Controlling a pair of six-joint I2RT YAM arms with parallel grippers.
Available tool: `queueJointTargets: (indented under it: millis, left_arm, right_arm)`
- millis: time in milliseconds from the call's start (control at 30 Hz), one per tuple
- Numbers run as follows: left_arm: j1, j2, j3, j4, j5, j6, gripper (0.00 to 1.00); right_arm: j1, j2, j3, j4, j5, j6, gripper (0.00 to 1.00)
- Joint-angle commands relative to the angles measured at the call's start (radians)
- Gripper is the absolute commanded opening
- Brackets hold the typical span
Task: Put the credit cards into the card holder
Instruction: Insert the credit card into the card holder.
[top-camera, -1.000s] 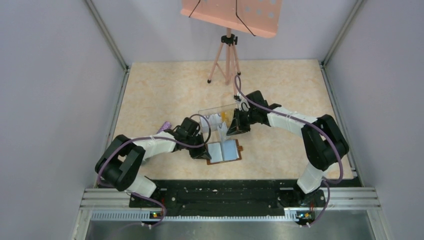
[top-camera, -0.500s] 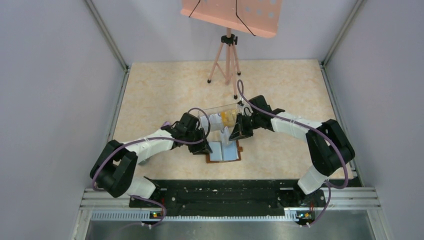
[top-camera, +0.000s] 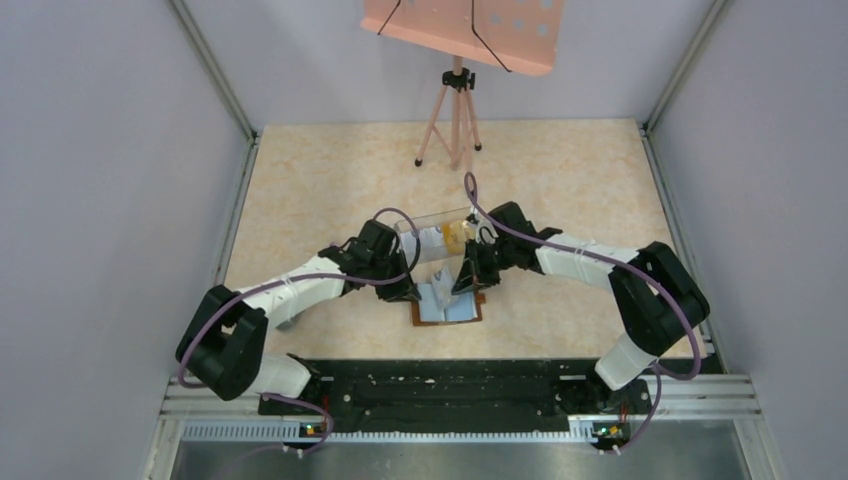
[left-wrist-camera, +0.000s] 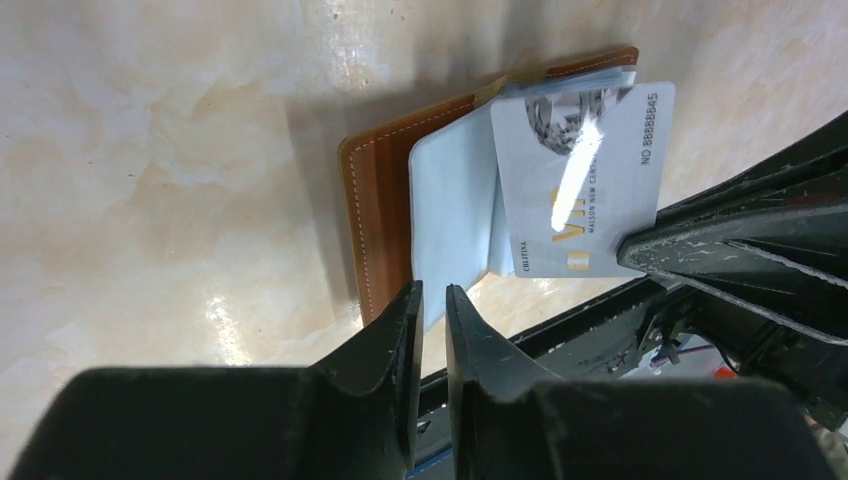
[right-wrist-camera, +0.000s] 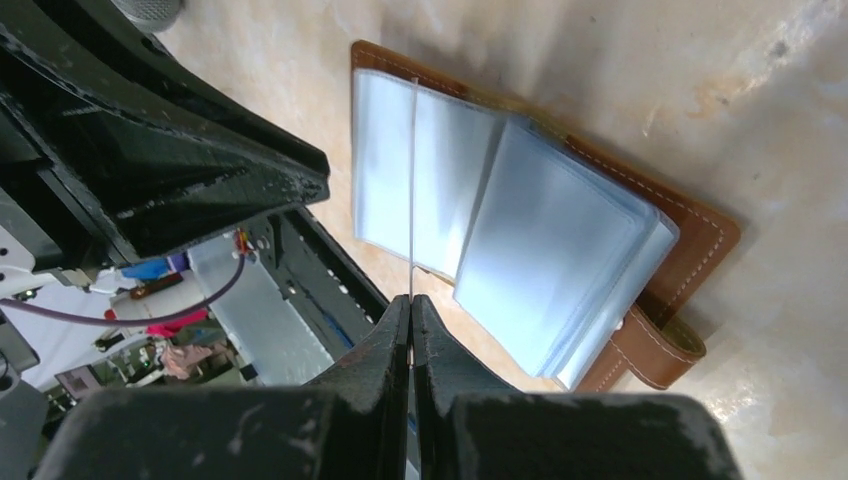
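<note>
Right fingers (right-wrist-camera: 385, 350) pinch a credit card (left-wrist-camera: 585, 170), edge-on in their camera, face-on to the narrowly parted left fingers (left-wrist-camera: 385, 345).

Smooth brown leather on card holder (left-wrist-camera: 375, 200), pale stitching along edge. Its inner pockets (right-wrist-camera: 560, 270) clear soft plastic, glossy, faintly milky. Pale grey credit card (left-wrist-camera: 600, 200) plastic, shiny, bright glare streak across face. Marble-look table (left-wrist-camera: 150, 150) polished, catching light in patches. Black plastic left gripper (left-wrist-camera: 432, 295) matt, grainy, scuffed pale along edges. Clear box (top-camera: 435, 232) hard plastic, see-through.
</note>
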Motion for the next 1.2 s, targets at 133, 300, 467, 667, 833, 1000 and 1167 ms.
queueJointTargets:
  millis: [133, 300, 467, 667, 833, 1000, 1167]
  left_arm:
    - [-0.022, 0.057, 0.017, 0.001, -0.045, 0.049, 0.12]
    - [-0.046, 0.116, 0.035, -0.029, -0.077, 0.065, 0.06]
    - [-0.07, 0.148, 0.035, -0.043, -0.1, 0.06, 0.01]
    - [-0.079, 0.158, 0.025, -0.046, -0.115, 0.051, 0.0]
    - [-0.083, 0.165, 0.024, -0.047, -0.119, 0.054, 0.0]
    - [-0.087, 0.179, 0.024, -0.048, -0.119, 0.056, 0.0]
    - [-0.092, 0.185, 0.017, -0.049, -0.122, 0.058, 0.0]
  right_arm:
    - [0.012, -0.027, -0.043, -0.007, 0.05, -0.002, 0.0]
    - [0.012, -0.036, -0.082, -0.006, 0.054, -0.002, 0.0]
    - [0.011, -0.037, -0.101, 0.008, 0.048, 0.002, 0.0]
    - [0.012, -0.013, -0.106, 0.021, 0.049, 0.0, 0.0]
    - [0.01, -0.001, -0.093, 0.021, 0.072, -0.003, 0.0]
    - [0.003, 0.004, -0.083, 0.018, 0.094, 0.0, 0.0]
    - [-0.001, 0.008, -0.078, 0.018, 0.107, 0.008, 0.0]
